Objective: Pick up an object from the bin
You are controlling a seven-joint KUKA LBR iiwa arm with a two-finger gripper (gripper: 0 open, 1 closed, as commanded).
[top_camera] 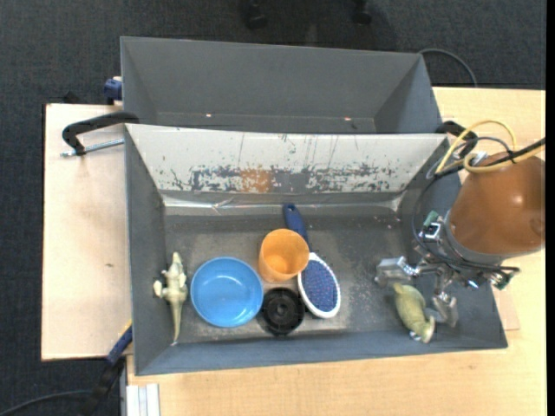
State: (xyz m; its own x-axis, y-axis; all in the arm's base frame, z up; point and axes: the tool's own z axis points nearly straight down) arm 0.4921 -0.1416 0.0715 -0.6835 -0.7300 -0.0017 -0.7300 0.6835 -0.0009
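Observation:
My gripper (418, 290) is low in the bin's front right corner. It is open, with one metal finger (390, 273) to the left and the other (446, 307) to the right. A pale yellow-green toy animal (415, 315) lies on the bin floor just below and between the fingers, its upper end in the gap. Whether either finger touches the toy I cannot tell.
Along the front of the bin to the left lie a white-rimmed blue brush (319, 286), an orange cup (284, 256), a black round lid (282, 310) and a blue bowl (226, 291). A second pale toy lizard (173, 289) lies by the left wall.

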